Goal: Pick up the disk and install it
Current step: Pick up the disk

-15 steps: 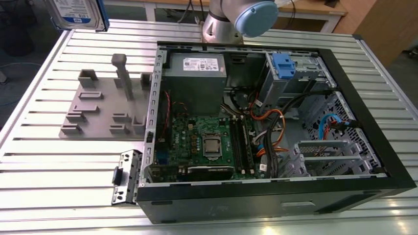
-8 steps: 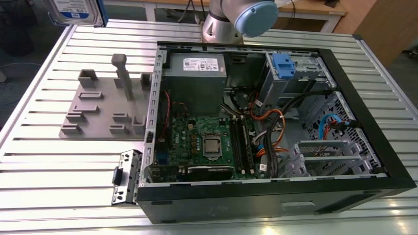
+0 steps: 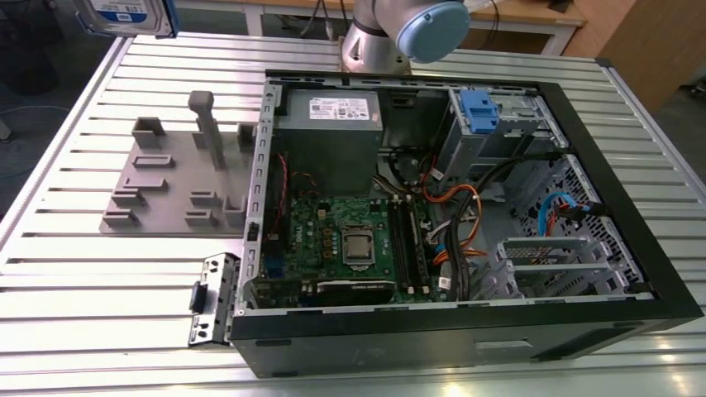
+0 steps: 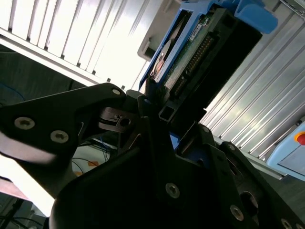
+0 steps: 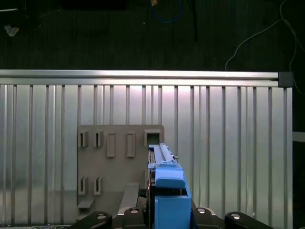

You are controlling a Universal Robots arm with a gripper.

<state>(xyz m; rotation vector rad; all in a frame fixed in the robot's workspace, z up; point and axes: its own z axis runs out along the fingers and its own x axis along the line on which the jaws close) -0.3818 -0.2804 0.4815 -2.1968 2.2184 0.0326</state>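
The exterior view showed the disk (image 3: pixel 125 15) raised at its far left corner, above the far edge of the slatted aluminium bench (image 3: pixel 66 277) and well apart from the open computer case (image 3: pixel 441 335); its silver face with the white-and-blue label was turned to that camera, with a strip of blue frame along one side. That view also gave the case's inside: the power supply (image 3: pixel 327 112) with its white sticker, the green motherboard (image 3: pixel 342 240), and a blue clip on a grey drive cage (image 3: pixel 477 107); a grey fixture plate (image 3: pixel 155 194) lay on the bench just beside the case at the exterior view's left, and the arm (image 3: pixel 381 45) stood behind the case.

The second wrist view showed the claw (image 4: pixel 164 114) clamped on one end of the disk, its black fingers (image 4: pixel 147 133) pressed against both sides; there the disk's green circuit board, its connector pins and the blue frame were plain.

The first wrist view looked along the disk edge-on, with the blue frame nearest; the fixture plate (image 5: pixel 119 157) and bench slats lay below it.
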